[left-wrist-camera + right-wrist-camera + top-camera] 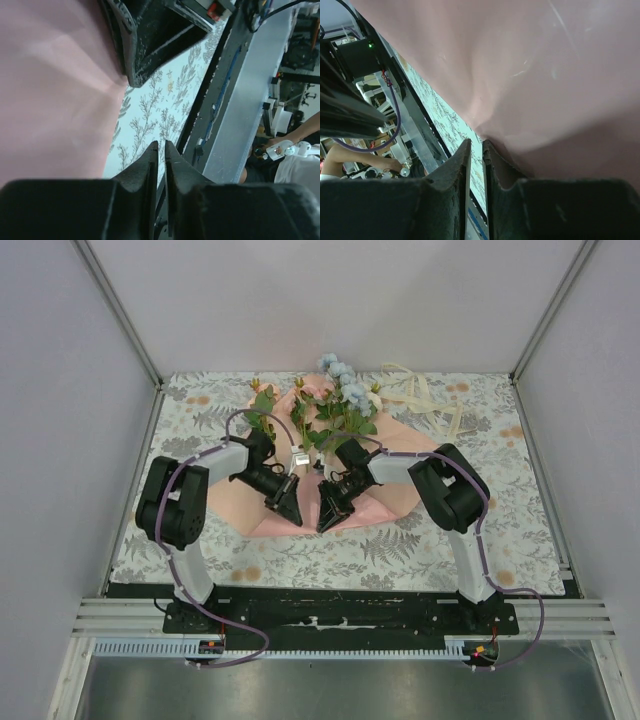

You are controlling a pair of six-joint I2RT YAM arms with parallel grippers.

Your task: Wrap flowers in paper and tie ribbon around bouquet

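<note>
Paper (250, 508) lies on the tablecloth (400, 550), centre of the scene, its near corner folded up. Flowers (340, 405) rest on its far half, blooms pointing far and stems running near toward the middle, prob so the near part of the sheet can fold up over the stems. Ribbon (430, 405) sits in a loose heap far right on the cloth, beside the paper's far-right edge and well apart from both claws. It's untouched, so tying isn't started.

Both arms reach in low and meet at the near edge of the paper, tips close together, just near of the stem ends.

R claw (326, 516): jaws pressed almost together. In the right wrist view the paper's creases run down to a pucker right at the fingertips (465, 152). The left wrist view shows the same pucker at that claw's tip, so it looks to be pinching the sheet's near edge.

L claw (288, 506): jaws nearly pressed together, only a thin slit left. Its own view shows cloth through the slit and the paper off to the left side. No paper is seen between the jaws, so I can't tell if it has caught any.

Judgement: early wrap step, w/ the sheet's near corner folded up and no cone formed. Two grips side by side on the near edge would let the arms lift it evenly. Risk: thin paper may tear or slip if only one claw has it.
</note>
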